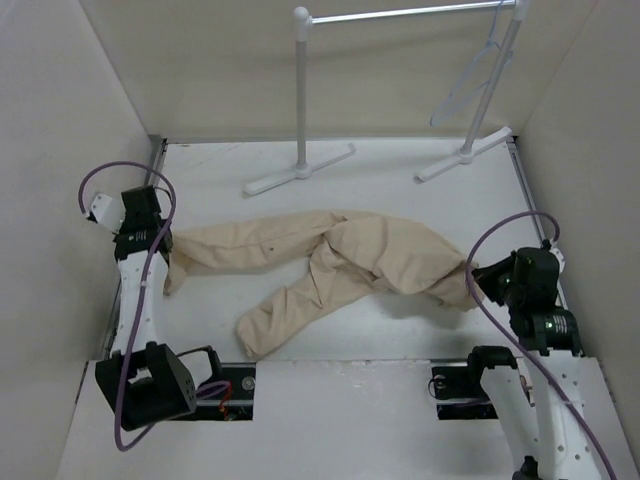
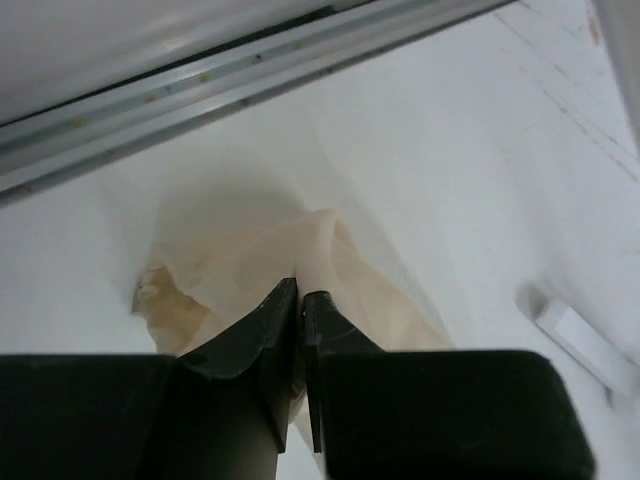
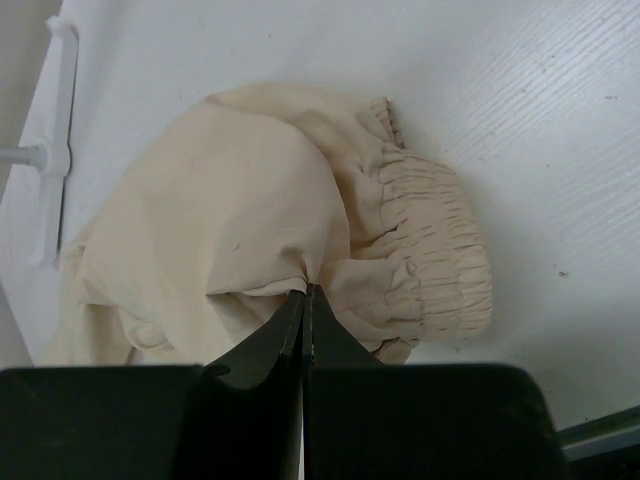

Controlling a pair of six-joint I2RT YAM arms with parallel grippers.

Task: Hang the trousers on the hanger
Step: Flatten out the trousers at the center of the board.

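Note:
The beige trousers (image 1: 340, 260) lie spread across the white table, legs toward the left and front, waist at the right. My left gripper (image 1: 170, 262) is shut on the end of one trouser leg (image 2: 250, 270) near the left wall. My right gripper (image 1: 472, 280) is shut on the cloth beside the gathered elastic waistband (image 3: 430, 250). The thin pale wire hanger (image 1: 475, 75) hangs from the rack's rail at the back right, far from both grippers.
A white rack (image 1: 300, 100) with two posts, a top rail and flat feet (image 1: 300, 172) stands at the back. One foot shows in the right wrist view (image 3: 55, 150). Beige walls enclose the table on three sides. A metal rail (image 2: 250, 75) runs along the left edge.

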